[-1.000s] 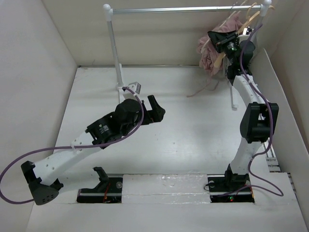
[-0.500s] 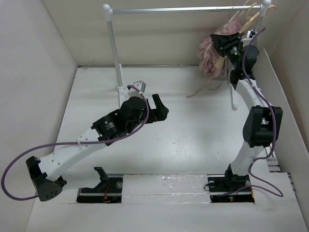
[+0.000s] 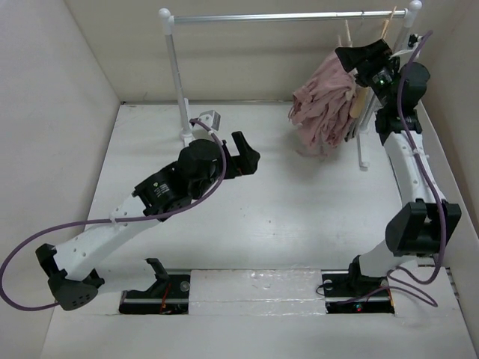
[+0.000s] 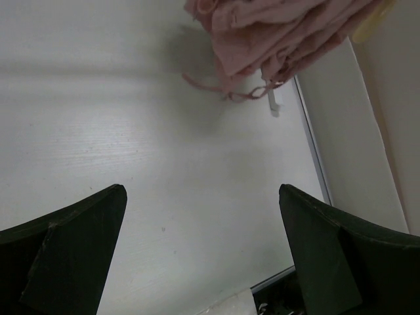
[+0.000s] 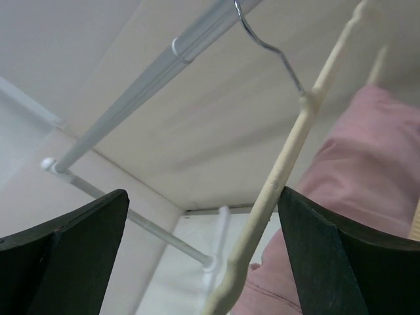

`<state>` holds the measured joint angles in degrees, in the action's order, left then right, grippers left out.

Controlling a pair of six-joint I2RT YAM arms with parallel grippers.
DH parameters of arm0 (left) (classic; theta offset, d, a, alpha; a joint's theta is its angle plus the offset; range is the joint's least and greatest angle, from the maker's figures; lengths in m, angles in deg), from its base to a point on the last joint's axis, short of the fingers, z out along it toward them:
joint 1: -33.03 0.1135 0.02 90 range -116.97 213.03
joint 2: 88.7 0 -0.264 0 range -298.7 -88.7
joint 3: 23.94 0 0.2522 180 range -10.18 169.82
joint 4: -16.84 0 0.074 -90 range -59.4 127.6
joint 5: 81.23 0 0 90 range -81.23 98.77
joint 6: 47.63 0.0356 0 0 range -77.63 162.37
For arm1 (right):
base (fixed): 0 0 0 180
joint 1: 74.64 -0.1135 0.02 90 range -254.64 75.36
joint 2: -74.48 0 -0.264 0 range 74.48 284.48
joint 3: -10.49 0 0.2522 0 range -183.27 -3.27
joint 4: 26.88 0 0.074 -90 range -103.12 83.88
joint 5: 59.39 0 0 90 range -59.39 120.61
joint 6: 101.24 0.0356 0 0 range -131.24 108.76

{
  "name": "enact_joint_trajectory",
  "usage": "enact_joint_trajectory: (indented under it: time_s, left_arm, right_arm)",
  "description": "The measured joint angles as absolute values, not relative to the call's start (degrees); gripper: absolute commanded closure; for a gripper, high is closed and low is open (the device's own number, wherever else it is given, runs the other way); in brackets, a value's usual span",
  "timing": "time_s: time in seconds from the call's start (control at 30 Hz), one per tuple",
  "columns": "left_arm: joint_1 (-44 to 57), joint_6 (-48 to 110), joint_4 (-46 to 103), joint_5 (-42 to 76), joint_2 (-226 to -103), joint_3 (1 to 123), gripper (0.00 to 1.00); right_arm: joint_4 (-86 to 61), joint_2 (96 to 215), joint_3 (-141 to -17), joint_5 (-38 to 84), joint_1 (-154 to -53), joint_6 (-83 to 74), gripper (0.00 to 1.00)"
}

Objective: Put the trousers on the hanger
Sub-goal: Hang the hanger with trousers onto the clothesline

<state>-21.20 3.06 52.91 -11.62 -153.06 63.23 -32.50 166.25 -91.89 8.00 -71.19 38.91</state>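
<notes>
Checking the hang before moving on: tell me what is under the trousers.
Under the trousers lies bare white table, with their drawstrings dangling. The cream hanger shows one arm beside the fabric; its crossbar is covered by the folds.

White table (image 3: 299,217): clothes rack (image 3: 284,15) stands on far side.

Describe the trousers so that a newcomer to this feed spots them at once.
Find the silver rail across the back and follow it to its right end, next to the right hand. The trousers hang there in a bundle off a pale hanger: the only soft, dusty-pink thing, with thin drawstrings dangling.
</notes>
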Motion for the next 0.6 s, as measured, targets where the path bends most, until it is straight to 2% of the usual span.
enact_joint_trajectory:
  time_s: [0.3,0.6]
  left_arm:
    - [-21.2,5.0,53.0,-12.9,-153.1,65.4,0.01]
    - [-21.2,6.8,53.2,-14.3,-153.2,67.3,0.01]
  right_arm:
    - [-11.1,153.8,-93.1,18.5,-71.2,19.6,0.0]
    - [-0.2,147.8,-91.4,26.0,-70.5,7.3,0.0]
